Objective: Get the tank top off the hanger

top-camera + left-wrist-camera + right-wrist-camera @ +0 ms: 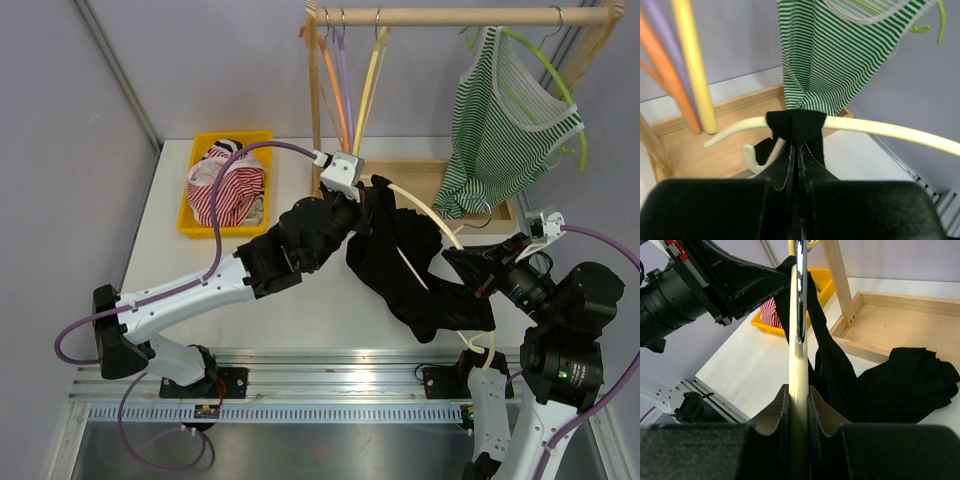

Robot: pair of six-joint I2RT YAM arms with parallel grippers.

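A black tank top [410,265] hangs from a cream hanger [425,208] held in the air between both arms, and its body droops onto the table. My left gripper [372,192] is shut on the top's black strap [796,125] where it wraps over the hanger's arm [880,131]. In the left wrist view the gripper [796,150] has its jaws pressed together. My right gripper [464,263] is shut on the cream hanger [799,365] just below its metal hook [800,290]. In the right wrist view the gripper [799,392] has black cloth [905,385] lying to its right.
A wooden rack [460,16] at the back holds a green-striped top [500,120] on a green hanger, plus bare orange, purple and yellow hangers [368,80]. Its wooden base [430,180] lies below. A yellow bin [200,225] with red-striped clothes stands at the left.
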